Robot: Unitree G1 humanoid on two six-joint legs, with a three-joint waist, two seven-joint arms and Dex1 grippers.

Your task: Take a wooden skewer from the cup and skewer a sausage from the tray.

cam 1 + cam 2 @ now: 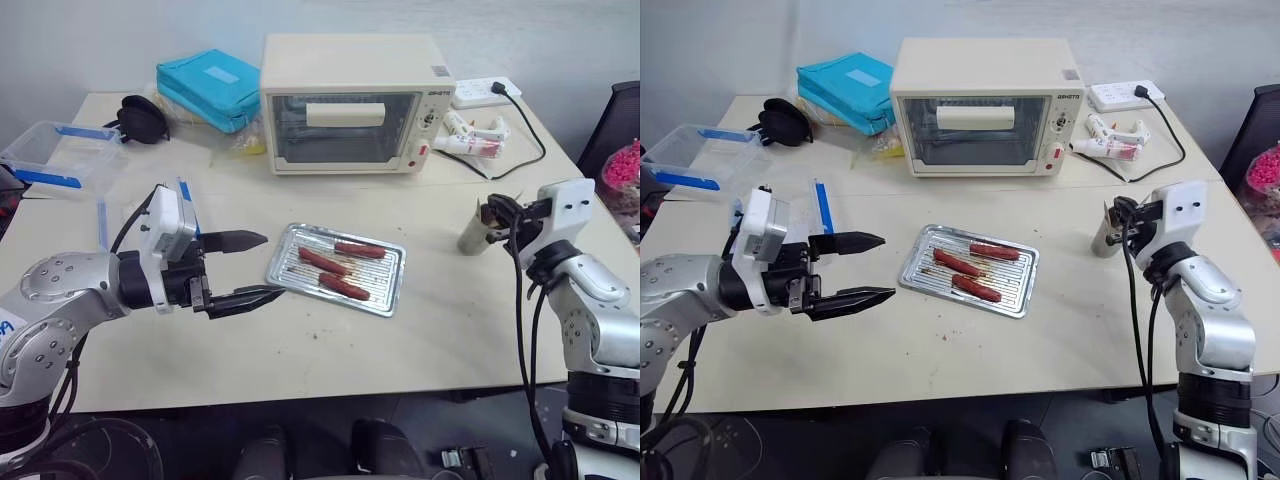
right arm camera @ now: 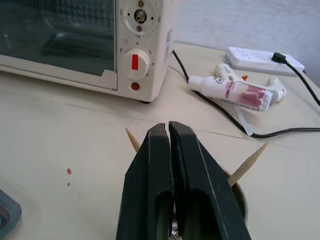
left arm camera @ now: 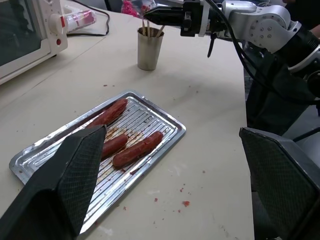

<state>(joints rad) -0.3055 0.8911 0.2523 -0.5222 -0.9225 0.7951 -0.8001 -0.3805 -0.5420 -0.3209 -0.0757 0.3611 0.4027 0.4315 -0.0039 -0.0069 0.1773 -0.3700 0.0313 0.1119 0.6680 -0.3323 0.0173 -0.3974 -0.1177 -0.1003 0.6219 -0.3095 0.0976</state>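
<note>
The silver tray (image 1: pixel 278 268) lies mid-table with three reddish-brown sausages (image 1: pixel 344 288) on its ridged bottom. My left gripper (image 1: pixel 272 264) hovers open at the tray's left end, holding nothing. The grey metallic cup (image 1: pixel 473 232) stands to the right of the tray, with several wooden skewers (image 3: pixel 160 31) sticking out of it. Directly over the cup's mouth my right gripper (image 3: pixel 150 12) is shut, its fingers (image 2: pixel 187 165) pressed together on the top of one wooden skewer (image 3: pixel 148 25), which is still standing in the cup. Other skewer tips show on either side of the fingers.
A cream toaster oven (image 1: pixel 350 105) stands behind the tray. A blue pouch (image 1: pixel 208 88), a black object (image 1: pixel 140 118) and a clear box with blue clips (image 1: pixel 60 150) are at the back left. A power strip (image 1: pixel 485 92), its black cable and a pink-labelled tube (image 1: pixel 470 145) lie behind the cup.
</note>
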